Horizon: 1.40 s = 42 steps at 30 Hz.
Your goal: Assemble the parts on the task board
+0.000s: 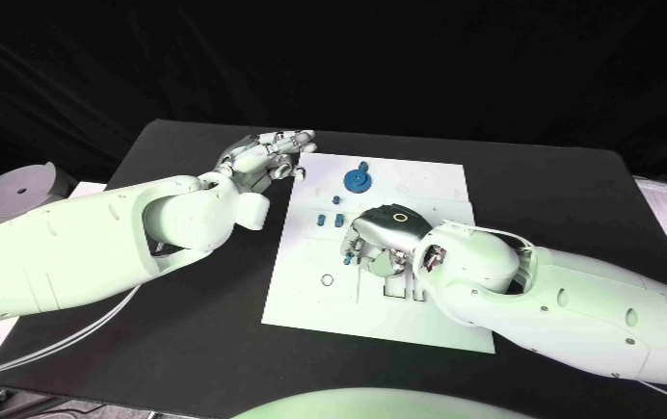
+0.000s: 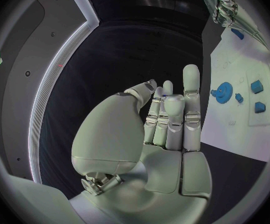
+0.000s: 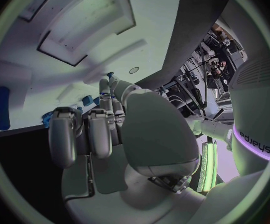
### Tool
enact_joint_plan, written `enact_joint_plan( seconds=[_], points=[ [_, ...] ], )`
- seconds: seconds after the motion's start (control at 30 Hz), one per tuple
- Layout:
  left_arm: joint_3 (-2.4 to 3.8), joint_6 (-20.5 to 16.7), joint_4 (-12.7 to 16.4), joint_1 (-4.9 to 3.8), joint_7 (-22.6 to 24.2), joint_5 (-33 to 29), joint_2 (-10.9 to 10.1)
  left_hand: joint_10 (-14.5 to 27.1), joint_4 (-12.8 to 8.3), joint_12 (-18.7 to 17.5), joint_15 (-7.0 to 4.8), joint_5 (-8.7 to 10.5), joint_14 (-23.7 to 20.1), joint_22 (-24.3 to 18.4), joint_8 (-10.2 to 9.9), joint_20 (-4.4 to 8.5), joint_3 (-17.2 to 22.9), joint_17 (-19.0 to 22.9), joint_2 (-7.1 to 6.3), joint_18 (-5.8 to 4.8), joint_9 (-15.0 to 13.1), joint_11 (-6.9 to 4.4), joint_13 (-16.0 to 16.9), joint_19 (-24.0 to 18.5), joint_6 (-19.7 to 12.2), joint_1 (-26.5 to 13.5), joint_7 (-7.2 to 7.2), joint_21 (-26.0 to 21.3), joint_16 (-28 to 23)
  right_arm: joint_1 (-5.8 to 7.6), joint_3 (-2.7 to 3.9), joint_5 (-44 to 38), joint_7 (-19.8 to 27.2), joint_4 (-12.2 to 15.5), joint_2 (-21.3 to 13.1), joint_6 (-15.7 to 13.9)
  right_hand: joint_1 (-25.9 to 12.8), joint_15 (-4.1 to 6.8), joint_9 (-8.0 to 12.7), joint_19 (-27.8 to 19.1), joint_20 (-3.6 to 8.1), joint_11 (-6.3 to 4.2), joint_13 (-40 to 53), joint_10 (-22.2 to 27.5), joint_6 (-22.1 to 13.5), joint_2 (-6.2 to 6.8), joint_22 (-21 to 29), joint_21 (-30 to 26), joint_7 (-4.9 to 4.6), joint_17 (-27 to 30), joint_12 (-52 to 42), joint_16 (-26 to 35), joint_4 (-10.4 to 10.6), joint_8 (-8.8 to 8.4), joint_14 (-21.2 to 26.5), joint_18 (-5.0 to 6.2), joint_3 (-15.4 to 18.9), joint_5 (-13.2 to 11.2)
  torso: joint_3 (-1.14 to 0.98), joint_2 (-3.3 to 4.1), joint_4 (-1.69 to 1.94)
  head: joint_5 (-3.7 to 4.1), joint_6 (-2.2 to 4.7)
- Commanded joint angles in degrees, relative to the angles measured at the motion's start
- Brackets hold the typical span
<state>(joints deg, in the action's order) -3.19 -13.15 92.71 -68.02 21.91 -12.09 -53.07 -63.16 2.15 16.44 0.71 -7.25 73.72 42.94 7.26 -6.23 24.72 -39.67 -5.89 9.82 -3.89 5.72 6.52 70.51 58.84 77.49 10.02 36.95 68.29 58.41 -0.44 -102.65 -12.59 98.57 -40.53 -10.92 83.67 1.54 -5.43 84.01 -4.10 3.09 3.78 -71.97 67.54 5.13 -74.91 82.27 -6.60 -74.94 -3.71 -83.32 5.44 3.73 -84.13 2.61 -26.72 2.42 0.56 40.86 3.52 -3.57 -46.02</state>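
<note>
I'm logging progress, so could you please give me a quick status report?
Left hand empty, fingers apart, at task board far left corner. Right hand over board middle, grip unclear. Blue gear and small blue parts unobstructed.

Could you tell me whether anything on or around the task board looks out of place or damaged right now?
Nothing stands out. The task board lies flat, the round blue part and small blue parts sit on it, the right hand is over its middle, and the left hand is at its corner.
</note>
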Motion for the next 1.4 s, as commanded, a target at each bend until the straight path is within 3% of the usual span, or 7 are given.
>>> enact_joint_plan(
  seconds=[0.03, 0.43, 1.07, 1.13, 1.23, 1.3, 1.4],
  points=[
    [0.03, 1.1, 0.1, 0.01, 0.1, 0.4, 0.1, 0.4, -0.5, 0.4, 0.03, -0.15, -0.5, -0.1, -0.1, -0.12, 0.0, 0.0, -0.07, 0.59, 0.1, -0.09, 0.0, -0.2, -0.4, 0.4, 0.11, 0.1, -0.3, -0.11, -0.04, -1.1, 0.0, -0.2, 0.2, 1.4, -0.4, -0.44, -0.1, 0.3, -0.52, 0.38, -0.1, -0.1, 0.1, -0.02, -3.2, -0.4, -0.45, -5.8, 0.1, 0.1, 0.0, 0.16, -4.1, 0.28, -0.2, 0.4, -0.02, -0.01, -0.01, -0.02, -0.04],
    [0.03, 1.2, 0.1, 0.01, 0.1, 0.4, 0.1, 0.4, -0.5, 0.4, 0.03, -0.15, -0.5, -0.1, -0.1, -0.12, 0.0, 0.0, -0.07, 0.59, 0.1, -0.09, 0.0, -0.2, -0.4, 0.4, 0.11, 0.1, -0.3, -0.39, -0.08, -1.4, -0.3, -1.3, 0.8, 1.5, -0.8, -0.45, -0.1, 0.3, -0.57, 0.39, -0.1, -0.1, 0.2, 0.19, -3.2, -0.4, -0.45, -5.7, 0.1, 0.2, -0.1, 0.17, -4.1, 0.29, -0.2, 0.4, -0.07, 0.04, -0.01, -0.15, -0.12],
    [0.03, 1.3, 0.1, 0.01, -0.2, 0.4, -0.1, 0.4, -0.5, 0.4, 0.03, -0.15, -0.5, -0.1, -0.1, -0.12, 0.0, 0.0, -0.07, 0.59, 0.1, -0.09, 0.0, -0.2, -0.4, 0.4, 0.11, 0.1, -0.3, -0.71, -0.2, -1.3, -0.3, -1.8, 1.3, 2.9, -1.4, -0.51, -0.1, 0.2, -0.63, 0.46, -0.1, 0.1, 0.0, 0.69, -3.0, -0.5, -0.48, -5.6, 0.2, 0.2, -0.3, 0.06, -4.0, 0.33, 0.1, 0.4, 0.02, 0.01, 0.01, -0.1, -0.29],
    [0.03, 1.4, 0.1, 0.01, -0.3, 0.4, -0.1, 0.4, -0.5, 0.4, 0.03, -0.15, -0.5, -0.1, -0.1, -0.12, 0.0, 0.0, -0.07, 0.59, 0.1, -0.09, 0.0, -0.2, -0.4, 0.4, 0.11, 0.1, -0.3, -0.7, -0.21, -1.2, -0.5, -1.9, 1.3, 2.9, -2.1, -0.78, -0.1, 0.0, -0.78, 0.78, -0.3, 1.5, -0.4, 1.12, -2.7, -0.8, -0.64, -5.4, 0.3, 0.4, -0.2, -0.07, -4.0, 0.41, 0.2, 0.5, 0.02, -0.01, 0.0, -0.1, -0.29],
    [0.03, 1.4, 0.2, 0.01, -0.4, 0.4, -0.1, 0.4, -0.5, 0.4, 0.03, -0.15, -0.5, -0.1, -0.1, -0.12, 0.0, 0.0, -0.07, 0.59, 0.1, -0.09, 0.0, -0.2, -0.4, 0.4, 0.11, 0.1, -0.3, -0.7, -0.23, -1.0, -0.9, -2.2, 1.4, 2.7, -3.8, -1.81, 0.6, -2.4, -1.62, 2.26, -0.4, 8.8, -2.9, 2.48, 2.2, -4.3, -1.17, -2.4, 0.1, 2.7, 0.1, -0.27, -3.2, 1.49, 1.0, 0.8, 0.01, -0.02, -0.02, -0.1, -0.3],
    [0.03, 1.5, 0.2, 0.01, -0.5, 0.4, -0.1, 0.5, -0.5, 0.5, 0.07, -0.15, -0.6, -0.1, -0.1, -0.16, 0.0, 0.3, 0.0, 0.58, 0.1, -0.05, 0.1, -0.2, -0.5, 0.3, 0.15, 0.1, -0.4, -0.7, -0.25, -0.9, -1.0, -2.3, 1.3, 2.2, -4.9, -2.59, 1.6, -3.7, -2.3, 3.16, -0.3, 13.2, -7.4, 3.61, 5.1, -6.5, 0.32, -0.6, 0.2, 4.1, 0.2, -0.28, -2.7, 2.16, 2.8, 0.5, 0.01, -0.02, -0.02, -0.1, -0.3],
    [0.03, 1.5, 0.2, 0.01, -0.7, 0.4, -0.1, 0.6, -0.5, 0.6, 0.1, -0.15, -0.7, -0.1, -0.1, -0.18, 0.0, 0.5, 0.01, 0.58, 0.1, -0.02, 0.1, -0.2, -0.6, 0.2, 0.18, 0.1, -0.5, -0.69, -0.27, -0.8, -1.1, -2.3, 1.3, 1.2, -5.2, -3.05, 1.7, -4.1, -2.9, 3.67, -0.1, 16.1, -10.2, 3.93, 6.6, -7.8, 0.53, 0.2, -0.4, 4.7, 0.0, -0.18, -2.6, 2.49, 5.4, 0.6, -0.03, -0.01, -0.02, -0.1, -0.21]
  ],
)
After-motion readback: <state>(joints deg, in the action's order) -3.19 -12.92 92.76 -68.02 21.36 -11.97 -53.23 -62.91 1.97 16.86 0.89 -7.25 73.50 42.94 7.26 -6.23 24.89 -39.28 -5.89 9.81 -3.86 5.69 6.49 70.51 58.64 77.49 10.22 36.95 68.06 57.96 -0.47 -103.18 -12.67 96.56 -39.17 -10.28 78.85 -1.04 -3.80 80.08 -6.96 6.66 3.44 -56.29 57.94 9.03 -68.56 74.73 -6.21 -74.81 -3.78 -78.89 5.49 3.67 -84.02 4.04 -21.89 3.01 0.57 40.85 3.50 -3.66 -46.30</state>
